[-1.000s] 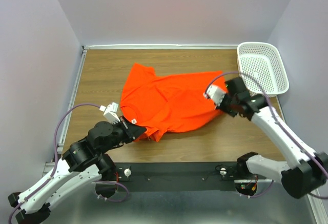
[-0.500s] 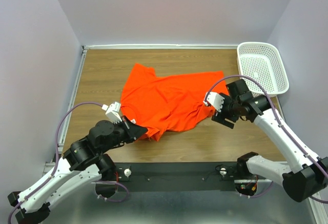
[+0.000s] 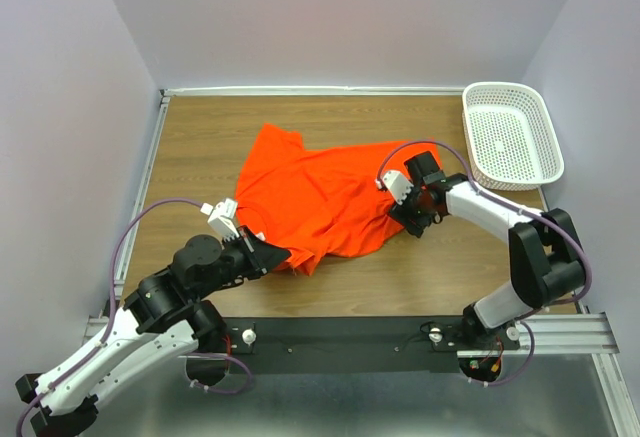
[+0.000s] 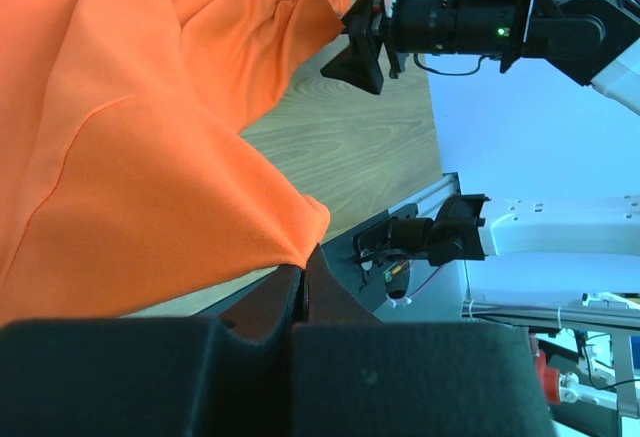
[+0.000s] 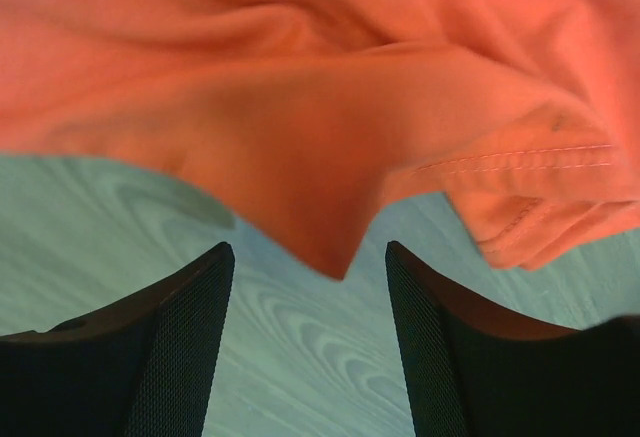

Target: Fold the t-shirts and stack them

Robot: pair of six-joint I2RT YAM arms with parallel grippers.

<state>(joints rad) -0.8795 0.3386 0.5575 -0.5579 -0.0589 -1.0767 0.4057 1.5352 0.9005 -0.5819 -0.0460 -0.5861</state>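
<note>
Shirt (image 3: 320, 197) from above: rumpled on table (image 3: 200, 147), long axis left to right. Near-left hem pinched by left gripper (image 3: 274, 255); right gripper (image 3: 403, 219) at right edge, nearer there. Left wrist: corner clamped tight between closed fingers. Right wrist: jaws apart, empty, fabric fold dead ahead, just beyond tips.

Bright even light; soft shadows; t-shirt (image 5: 300, 107) slightly blurred in wrist views.

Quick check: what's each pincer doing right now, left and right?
Left pincer: closed on a corner of the t-shirt.
Right pincer: open, holding nothing; t-shirt edge hangs just ahead.
</note>
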